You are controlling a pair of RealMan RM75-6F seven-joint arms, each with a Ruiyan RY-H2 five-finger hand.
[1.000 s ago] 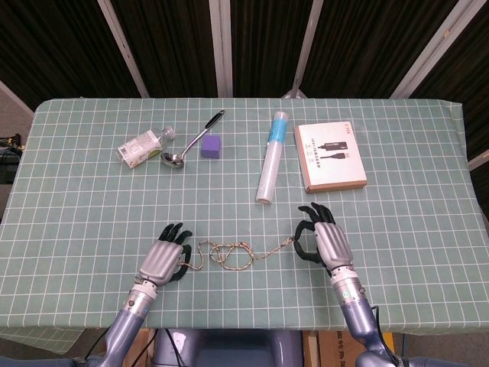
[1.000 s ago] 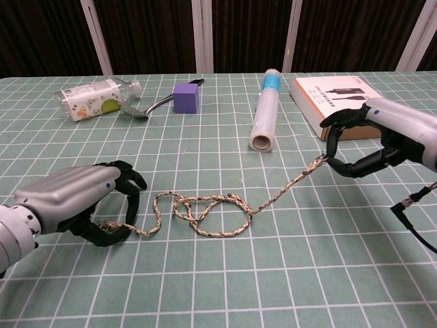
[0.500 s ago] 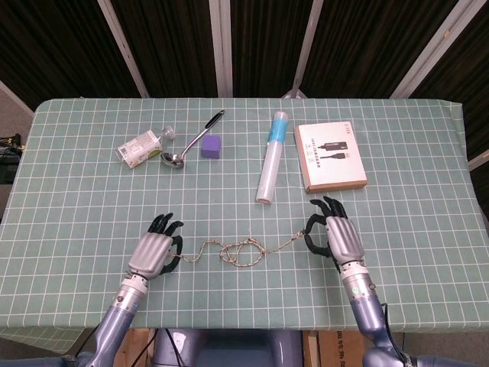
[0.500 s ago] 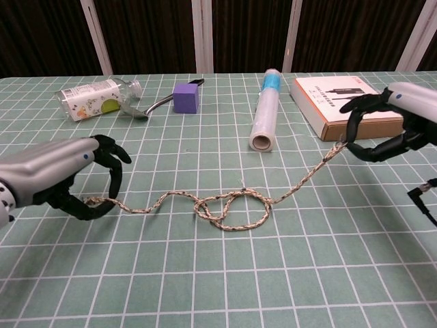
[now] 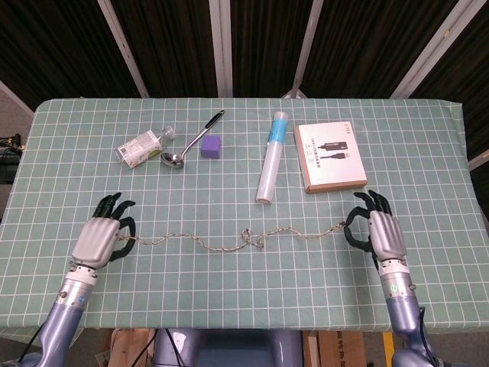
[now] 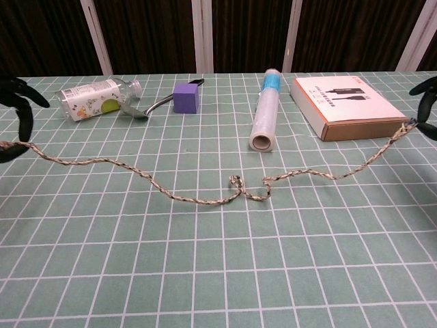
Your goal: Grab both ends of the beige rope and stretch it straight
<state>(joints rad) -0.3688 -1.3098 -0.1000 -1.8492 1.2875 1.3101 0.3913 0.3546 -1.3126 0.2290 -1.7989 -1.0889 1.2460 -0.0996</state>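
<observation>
The left hand (image 5: 101, 236) at nine o'clock and right hand (image 5: 377, 232) at three, each pinching a rope (image 5: 229, 243) end, have pulled apart; the loops are gone, one small kink remains mid-table.

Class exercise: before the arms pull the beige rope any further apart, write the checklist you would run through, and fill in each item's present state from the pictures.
1. Left robot hand holds its rope end: ok.
2. Right robot hand holds the other end: ok.
3. Beige rope straight: not ok, it waves and sags.
4. Middle free of tangle: not ok, a small kink remains there.
5. Rope clear of the plastic roll and box: ok.
6. Grip firmness: cannot tell.
</observation>
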